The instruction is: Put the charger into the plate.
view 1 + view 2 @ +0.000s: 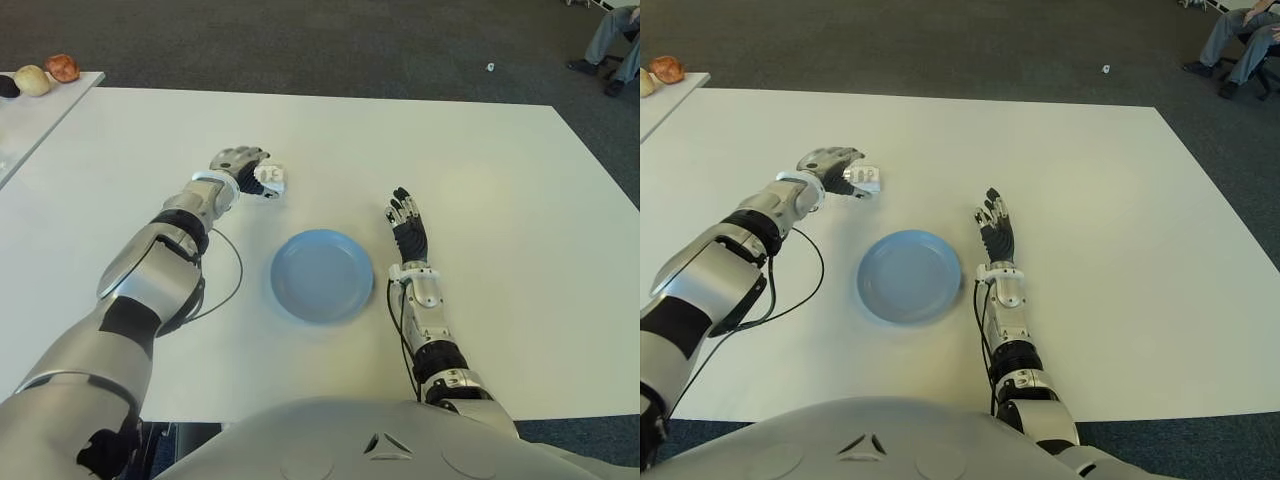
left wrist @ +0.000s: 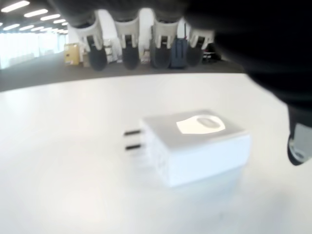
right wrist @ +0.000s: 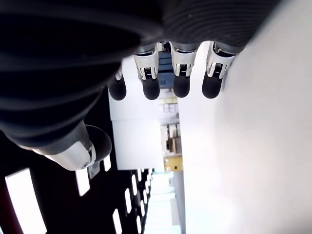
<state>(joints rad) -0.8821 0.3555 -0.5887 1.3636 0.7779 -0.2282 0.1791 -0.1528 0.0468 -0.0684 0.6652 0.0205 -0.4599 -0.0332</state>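
Note:
A white charger [image 1: 272, 180] with two prongs lies flat on the white table [image 1: 480, 170], left of centre and beyond the plate. My left hand [image 1: 255, 172] is at it. In the left wrist view the fingers [image 2: 129, 51] hang curved over the charger [image 2: 195, 146] and the thumb [image 2: 298, 146] stands off to one side, none of them touching it, so the hand is open. The empty blue plate [image 1: 322, 275] sits nearer to me, between both arms. My right hand [image 1: 405, 222] shows just right of the plate, fingers straight and holding nothing.
A side table [image 1: 30, 120] at the far left carries a few round food items [image 1: 40, 78]. A seated person's legs [image 1: 612, 40] show on the dark carpet at the far right. A black cable [image 1: 228, 275] loops beside my left forearm.

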